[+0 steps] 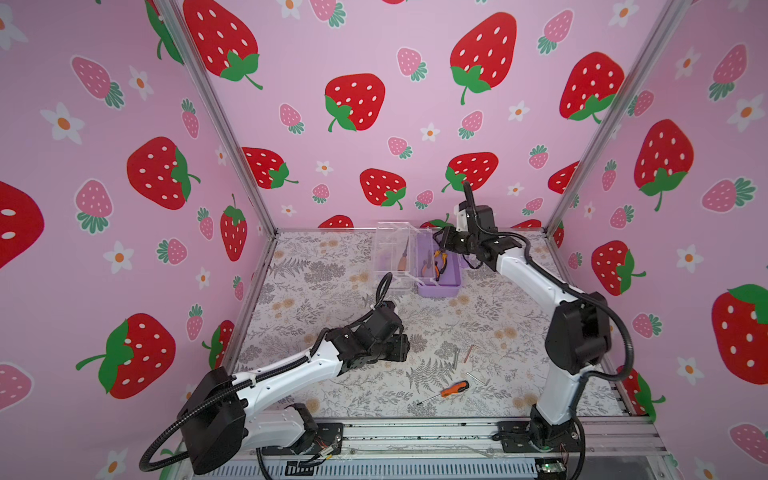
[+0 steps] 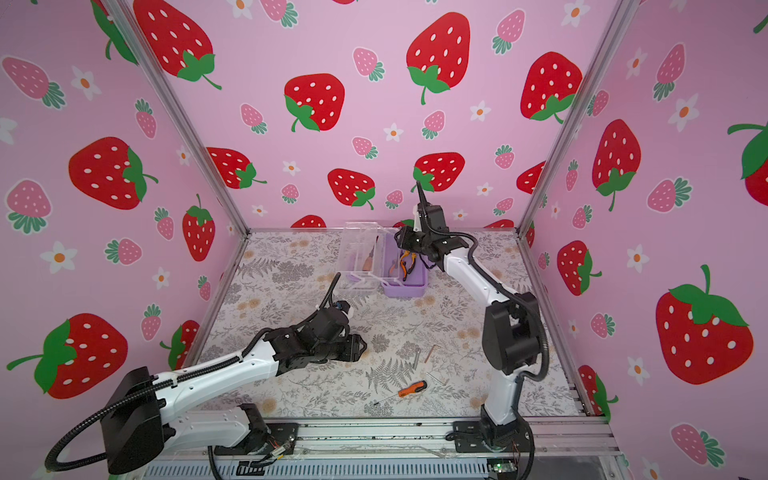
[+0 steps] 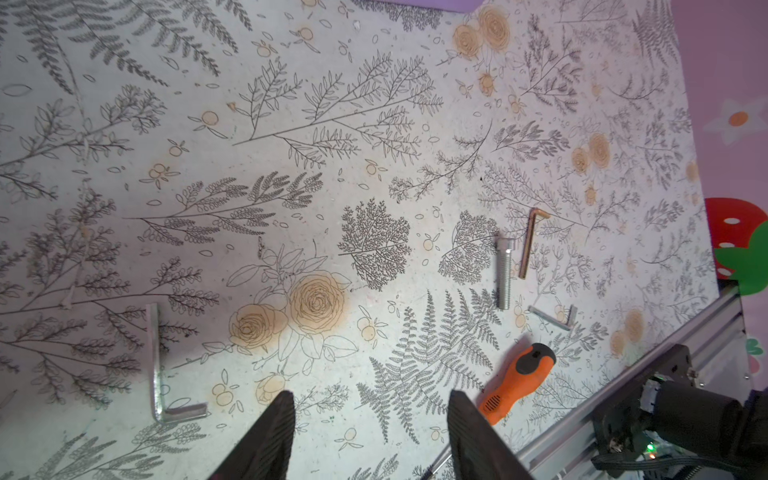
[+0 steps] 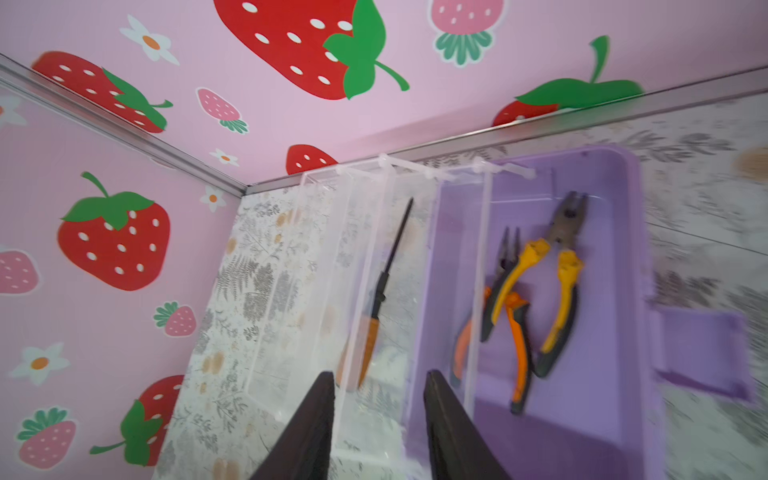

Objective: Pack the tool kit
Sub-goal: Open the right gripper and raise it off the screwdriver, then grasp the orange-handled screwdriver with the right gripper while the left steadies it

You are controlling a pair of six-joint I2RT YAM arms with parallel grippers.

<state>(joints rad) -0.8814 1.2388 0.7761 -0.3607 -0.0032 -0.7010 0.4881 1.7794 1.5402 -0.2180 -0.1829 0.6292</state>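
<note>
**Lot: tool kit, part-packed**

1. tool kit [image 1: 441,289]: lilac box, open, near the back edge of the table [image 1: 316,291], right of centre. Its clear lid [image 1: 390,253] is folded out beside it.
2. Inside the box: yellow-handled pliers [image 4: 561,266], with orange-handled pliers [image 4: 513,320] partly under them.
3. slim screwdriver [image 4: 382,291]: on the lid side, not in the lilac tray.
4. Loose, toward the front edge and right of the middle:
   - orange-handled screwdriver [image 1: 454,390]
   - bolt [image 3: 503,274]
   - bronze hex key [image 3: 528,243], just beside the bolt
   - small silver hex key [image 3: 552,318]
   - large silver hex key [image 3: 160,365], lying apart from the others
5. right gripper [image 4: 380,415]: over the box, jaws parted, nothing between them.
6. left gripper [image 3: 370,436]: low over the middle of the table, jaws wide, empty.

**Step in hand (judgement):** both pliers appear stowed, and the right arm is free over the kit. Collecting the loose pieces falls to the left arm.

**Next move calls for:** a low, flat pinch. The hex keys are thin and lie flush on the sheet, so the fingertips must almost touch the surface. The screwdriver's thick handle is the easier grasp.

**Surface:** pale sheet printed with grey ferns and tan roses.

**Room:** pink walls [image 1: 415,37] with a strawberry-and-flower print, aluminium posts [image 1: 224,124] in the corners, and an aluminium rail [image 1: 415,432] along the front.
</note>
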